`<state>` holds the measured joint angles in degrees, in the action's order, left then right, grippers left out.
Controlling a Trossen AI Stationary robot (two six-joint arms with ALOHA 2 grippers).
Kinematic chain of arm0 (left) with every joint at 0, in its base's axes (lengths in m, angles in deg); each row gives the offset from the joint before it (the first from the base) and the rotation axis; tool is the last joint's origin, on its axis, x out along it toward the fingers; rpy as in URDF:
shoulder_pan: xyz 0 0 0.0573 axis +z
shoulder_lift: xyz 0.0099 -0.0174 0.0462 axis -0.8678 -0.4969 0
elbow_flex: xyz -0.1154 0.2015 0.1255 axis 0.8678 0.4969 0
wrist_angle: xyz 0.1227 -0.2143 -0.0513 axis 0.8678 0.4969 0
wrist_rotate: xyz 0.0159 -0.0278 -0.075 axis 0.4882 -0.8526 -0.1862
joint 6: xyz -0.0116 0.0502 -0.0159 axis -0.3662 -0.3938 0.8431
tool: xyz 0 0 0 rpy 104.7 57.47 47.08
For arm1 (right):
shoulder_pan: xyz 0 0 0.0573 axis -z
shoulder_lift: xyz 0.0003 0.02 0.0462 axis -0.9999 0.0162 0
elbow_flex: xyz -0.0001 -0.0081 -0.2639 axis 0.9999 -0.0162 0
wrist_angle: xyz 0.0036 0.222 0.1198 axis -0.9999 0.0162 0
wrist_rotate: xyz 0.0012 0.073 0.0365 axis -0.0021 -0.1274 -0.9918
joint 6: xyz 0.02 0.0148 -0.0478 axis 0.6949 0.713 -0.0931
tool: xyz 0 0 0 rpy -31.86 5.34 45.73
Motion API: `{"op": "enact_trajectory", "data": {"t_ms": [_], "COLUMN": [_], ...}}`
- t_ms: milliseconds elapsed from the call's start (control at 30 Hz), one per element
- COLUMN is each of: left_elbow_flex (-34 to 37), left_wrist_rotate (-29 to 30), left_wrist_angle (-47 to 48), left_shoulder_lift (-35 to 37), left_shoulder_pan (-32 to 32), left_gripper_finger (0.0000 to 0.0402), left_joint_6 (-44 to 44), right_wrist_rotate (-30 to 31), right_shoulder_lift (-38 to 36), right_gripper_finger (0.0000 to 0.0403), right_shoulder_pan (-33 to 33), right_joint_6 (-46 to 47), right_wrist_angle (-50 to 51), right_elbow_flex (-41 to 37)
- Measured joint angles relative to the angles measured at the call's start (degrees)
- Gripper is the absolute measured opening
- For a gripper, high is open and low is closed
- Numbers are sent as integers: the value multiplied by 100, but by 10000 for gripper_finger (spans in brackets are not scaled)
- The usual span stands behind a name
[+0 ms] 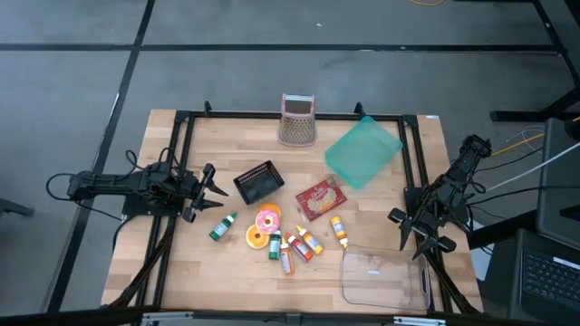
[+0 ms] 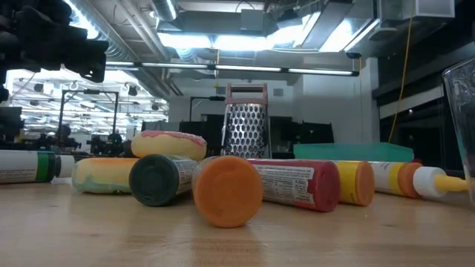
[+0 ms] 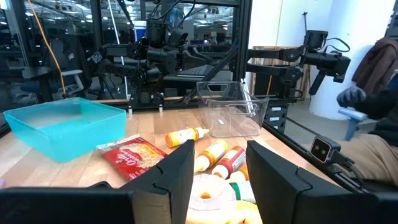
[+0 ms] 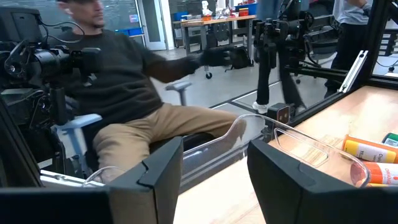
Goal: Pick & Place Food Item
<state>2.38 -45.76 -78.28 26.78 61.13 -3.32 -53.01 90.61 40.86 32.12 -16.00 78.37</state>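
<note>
My left gripper (image 1: 216, 191) hangs over the left side of the wooden table (image 1: 172, 263), fingers partly open, nothing between them; in its wrist view the two dark fingers (image 3: 177, 171) frame the food pile with a clear gap. My right gripper (image 1: 419, 237) sits at the right edge of the table, just beside the clear plastic container (image 1: 384, 277), jaws also parted and empty; its wrist view looks past the container's rim (image 4: 298, 140) toward a seated person (image 4: 137, 106) beyond the table.

Food items lie loose mid-table, none held: a pink-frosted donut (image 1: 267, 218) touching an orange round piece (image 1: 256, 237), a green-capped tube (image 1: 222, 226) nearest my left gripper, a cluster of small bottles (image 1: 297, 246) with orange and yellow caps, one yellow bottle (image 1: 339, 230) slightly apart to the right, and a red snack packet (image 1: 320, 199) lying flat between the pile and the teal bin (image 1: 362, 152).

A black basket (image 1: 258, 182) stands just beside my left gripper, near the donut. A metal grater (image 1: 297, 120) stands upright at the far edge of the table.

Low view: donut (image 2: 168, 144) rests atop a yellowish piece, orange cap (image 2: 227, 190) closest to the lens, grater (image 2: 246, 126) upright behind
</note>
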Motion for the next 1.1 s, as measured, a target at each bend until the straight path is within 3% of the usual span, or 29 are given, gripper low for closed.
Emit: {"op": "enact_trajectory", "data": {"t_ms": [333,533,633,767,867,1100], "left_elbow_flex": [0,0,0,-1,0,0], "left_wrist_rotate": [-1,725,790,845,1226,1671], "left_wrist_angle": [0,-445,-684,-734,-1015,-1493], "left_shoulder_lift": [-1,1,1,-1,-3,-4], "left_shoulder_pan": [0,9,9,9,9,9], "left_gripper_finger": [141,139,141,141,141,141], "left_joint_6": [0,-1173,-1387,-1382,-1561,-1048], "right_wrist_rotate": [0,0,0,0,0,1], "right_shoulder_lift": [1,2,0,0,0,0], "right_gripper_finger": [177,178,178,178,178,178], "right_shoulder_pan": [-1,0,-2,-2,-2,-2], "right_joint_6": [2,2,2,2,2,2], "right_wrist_angle": [-2,0,0,-2,0,0], "right_elbow_flex": [0,0,0,0,0,0]}}
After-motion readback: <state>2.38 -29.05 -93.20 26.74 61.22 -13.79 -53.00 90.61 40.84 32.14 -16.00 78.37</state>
